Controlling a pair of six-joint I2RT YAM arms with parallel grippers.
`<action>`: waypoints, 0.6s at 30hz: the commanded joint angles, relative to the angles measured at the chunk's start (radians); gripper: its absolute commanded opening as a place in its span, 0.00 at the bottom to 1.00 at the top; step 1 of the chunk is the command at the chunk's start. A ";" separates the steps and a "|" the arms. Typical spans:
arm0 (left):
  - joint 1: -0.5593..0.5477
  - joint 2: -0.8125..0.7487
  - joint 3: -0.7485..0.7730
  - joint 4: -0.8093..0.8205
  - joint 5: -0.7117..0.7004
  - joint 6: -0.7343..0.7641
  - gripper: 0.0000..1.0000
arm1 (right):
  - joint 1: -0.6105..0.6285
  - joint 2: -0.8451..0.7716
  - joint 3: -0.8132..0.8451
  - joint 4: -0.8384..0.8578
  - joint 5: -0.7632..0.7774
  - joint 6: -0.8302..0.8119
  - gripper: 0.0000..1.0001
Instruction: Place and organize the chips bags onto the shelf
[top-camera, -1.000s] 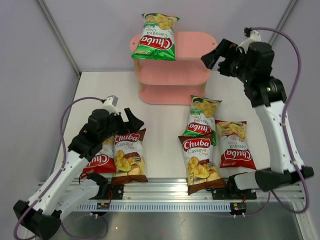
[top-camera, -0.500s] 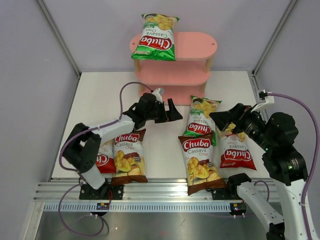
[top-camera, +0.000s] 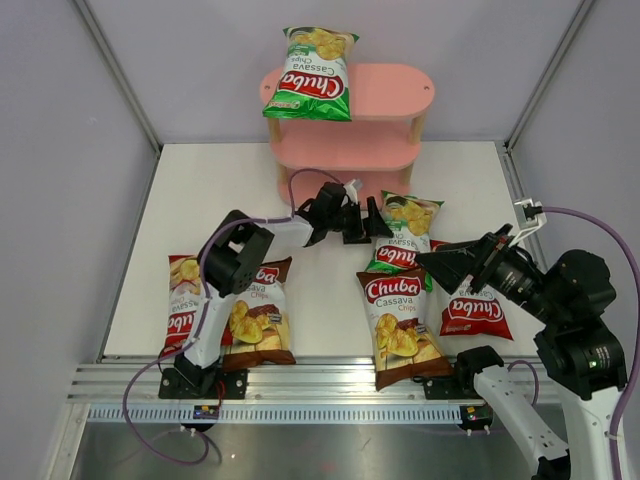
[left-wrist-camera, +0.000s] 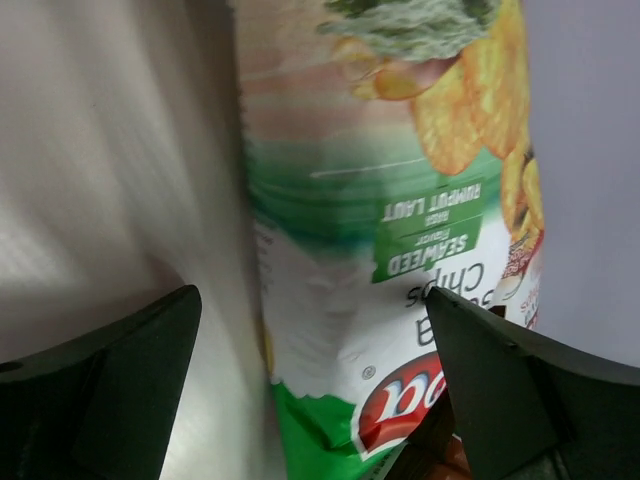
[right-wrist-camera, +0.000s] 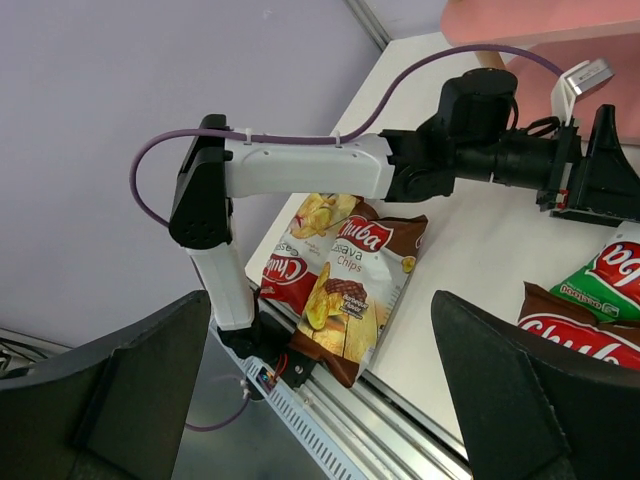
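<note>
Left arm: it has swung off the bags at the near left and stretched across the table.
Left gripper (top-camera: 372, 225): now at the left edge of the glossy green chips bag (top-camera: 400, 243) lying mid-table, jaws spread either side.
Glossy red chips bag at near left (top-camera: 183, 305): uncovered, where the arm hid half of it before.
Right gripper (top-camera: 440, 268): has come down from beside the pink oval-boarded shelf (top-camera: 390, 150) and hangs well above the right-hand red chips bag (top-camera: 470, 310), jaws apart.

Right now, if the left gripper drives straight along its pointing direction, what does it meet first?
The green chips bag on the table. The left gripper points at its side edge with jaws open; the wrist view shows that bag straight ahead. Remaining gap is unclear.
</note>
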 joint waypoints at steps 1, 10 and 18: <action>-0.019 0.057 0.056 0.126 0.121 -0.042 0.99 | 0.000 -0.005 0.005 -0.005 -0.030 0.006 0.99; -0.061 0.161 0.109 0.162 0.103 -0.077 0.95 | 0.000 -0.007 -0.059 0.041 -0.053 0.052 0.99; -0.067 0.070 -0.044 0.326 -0.004 -0.134 0.39 | 0.000 -0.008 -0.070 0.031 -0.046 0.047 0.99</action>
